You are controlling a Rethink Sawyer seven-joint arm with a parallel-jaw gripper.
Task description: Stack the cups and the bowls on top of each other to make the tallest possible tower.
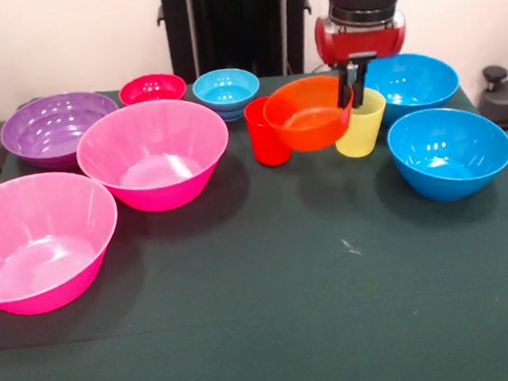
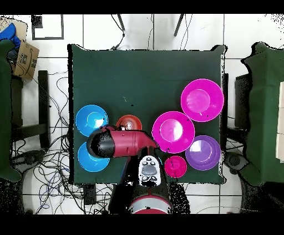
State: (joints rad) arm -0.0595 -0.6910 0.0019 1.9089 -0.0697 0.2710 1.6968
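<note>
Near to far on the surface (image 1: 268,333): pink bowls (image 1: 38,240), two; large blue bowls (image 1: 449,151), two; red cup (image 1: 267,132) and yellow cup (image 1: 360,124), one each; orange bowl (image 1: 305,113), one, lifted between the cups, rim pinched by the end effector (image 1: 352,82); purple, small red, small light-blue, one each. Likely light, stiff, slippery; take by the rim.

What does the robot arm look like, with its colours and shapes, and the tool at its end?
The arm is a thick rounded tube, mostly red with black sections. In the front view its end is a black cylinder above a glossy red collar with a thin silver ring. The tool below has two slim, straight black fingers. No loose cables show on it.
</note>
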